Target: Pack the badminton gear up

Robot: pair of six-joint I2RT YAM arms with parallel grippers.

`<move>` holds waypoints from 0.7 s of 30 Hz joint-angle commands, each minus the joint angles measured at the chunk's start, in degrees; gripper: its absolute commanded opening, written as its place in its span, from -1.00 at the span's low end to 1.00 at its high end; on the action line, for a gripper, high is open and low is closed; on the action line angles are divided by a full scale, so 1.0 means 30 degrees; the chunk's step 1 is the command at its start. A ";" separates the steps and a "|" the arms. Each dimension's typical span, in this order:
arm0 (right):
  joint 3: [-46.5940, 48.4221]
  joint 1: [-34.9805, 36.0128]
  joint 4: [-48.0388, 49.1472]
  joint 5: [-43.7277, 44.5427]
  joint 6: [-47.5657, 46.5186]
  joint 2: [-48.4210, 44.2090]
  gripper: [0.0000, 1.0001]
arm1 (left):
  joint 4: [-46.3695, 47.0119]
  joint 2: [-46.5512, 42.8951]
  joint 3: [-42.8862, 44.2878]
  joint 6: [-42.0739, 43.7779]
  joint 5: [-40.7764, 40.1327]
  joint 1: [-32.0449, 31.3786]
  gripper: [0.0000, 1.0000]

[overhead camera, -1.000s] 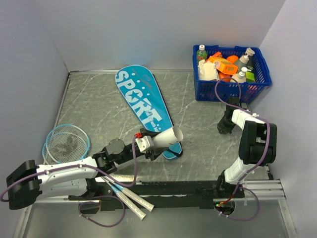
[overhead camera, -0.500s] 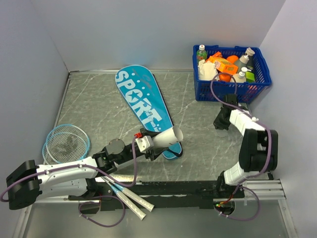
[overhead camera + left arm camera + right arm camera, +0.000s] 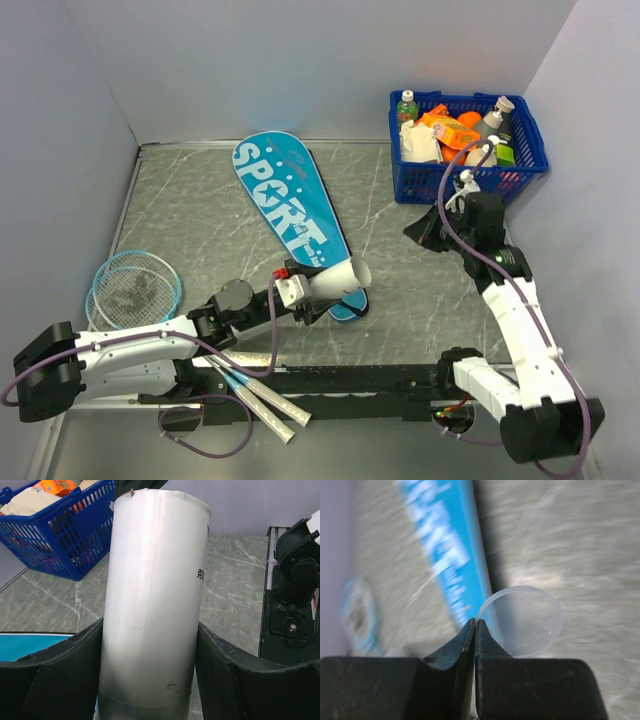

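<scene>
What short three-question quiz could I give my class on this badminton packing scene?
1. True or false: the left end effector grips a white tube.
2. The two rackets lie on which part of the table? A) left side B) right side C) far middle
3. Fill in: the right end effector is ___ and holds a clear plastic lid.

Key: 1 true; 2 A; 3 shut.

Left hand mid-grip, right hand closed
</scene>
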 commanded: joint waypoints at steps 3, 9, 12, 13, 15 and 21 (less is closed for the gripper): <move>0.1655 0.0701 -0.0649 -0.7544 -0.0079 -0.2212 -0.90 | 0.0158 0.0492 0.0068 -0.2344 0.1189 -0.0153 -0.98; 0.3531 0.0818 -0.2756 -1.0730 -0.1366 -0.3503 -0.80 | 0.0303 0.0610 0.0216 -0.2314 0.2098 -0.0328 -0.98; 0.3770 0.0906 -0.3376 -1.2638 -0.1750 -0.3415 -0.80 | 0.0363 0.0901 0.0332 -0.2314 0.2419 -0.0357 -0.98; 0.3683 0.0935 -0.3318 -1.2908 -0.1546 -0.3589 -0.80 | 0.0275 0.0990 0.0478 -0.2314 0.2508 -0.0387 -0.98; 0.3391 0.1082 -0.3085 -1.3260 -0.1427 -0.3882 -0.80 | 0.0448 0.1108 0.0567 -0.2314 0.2771 -0.0445 -0.98; 0.2071 0.1549 -0.2701 -1.4141 -0.1280 -0.4500 -0.80 | 0.0978 0.0699 0.0216 -0.2402 0.3270 -0.0621 -0.98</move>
